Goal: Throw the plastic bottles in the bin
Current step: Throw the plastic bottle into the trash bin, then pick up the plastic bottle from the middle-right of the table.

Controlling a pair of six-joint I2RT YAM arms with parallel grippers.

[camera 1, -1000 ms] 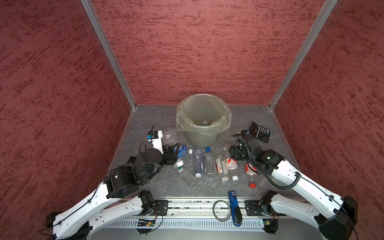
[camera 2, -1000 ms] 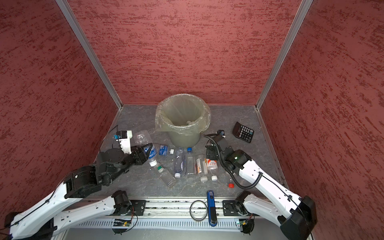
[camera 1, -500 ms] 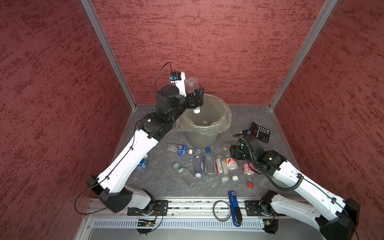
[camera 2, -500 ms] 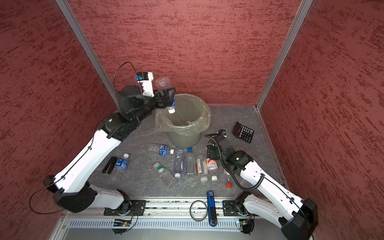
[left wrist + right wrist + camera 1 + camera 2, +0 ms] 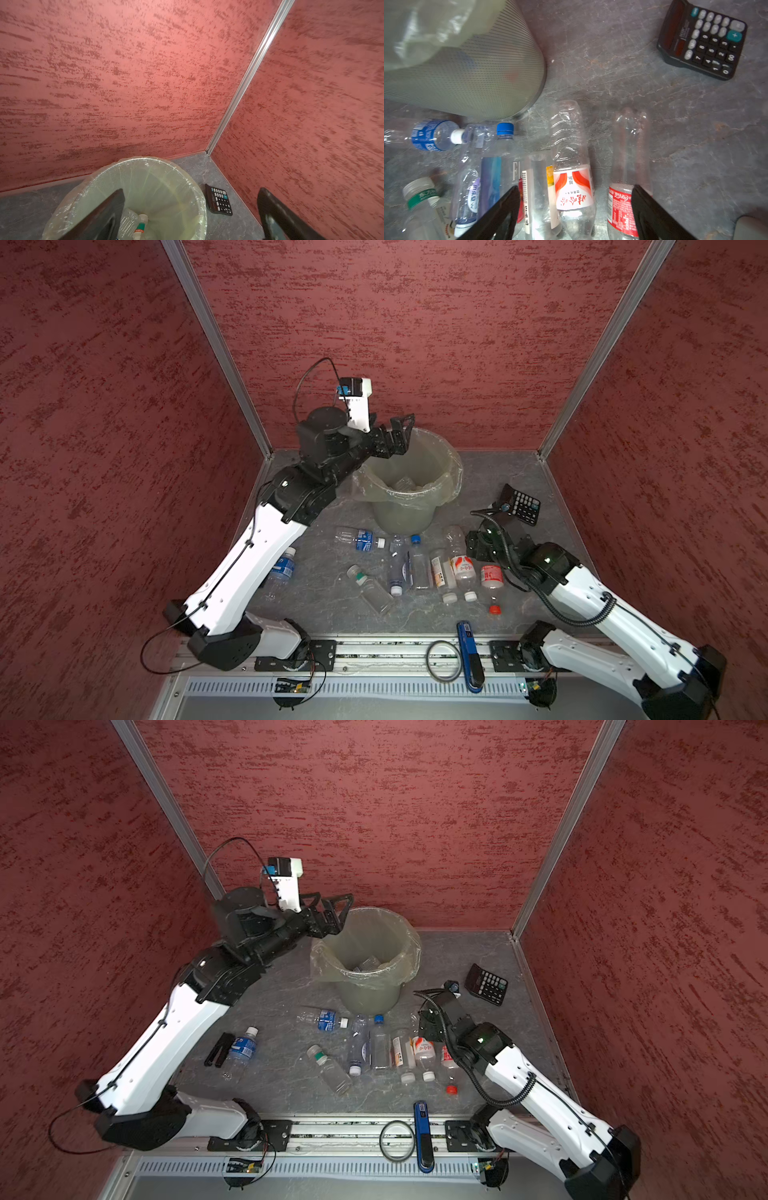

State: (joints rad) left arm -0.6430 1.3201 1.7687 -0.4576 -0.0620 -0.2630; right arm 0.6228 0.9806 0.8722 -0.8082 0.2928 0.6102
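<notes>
My left pincer (image 5: 404, 432) hangs spread, empty, above the far bin (image 5: 401, 516) for dropping; my right pincer (image 5: 575, 187) gapes astride the red-white bottle (image 5: 566, 135), lining up a grab.

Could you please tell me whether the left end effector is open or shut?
Open: the left end effector stands spread wide over the bin, with nothing between its jaws.
</notes>
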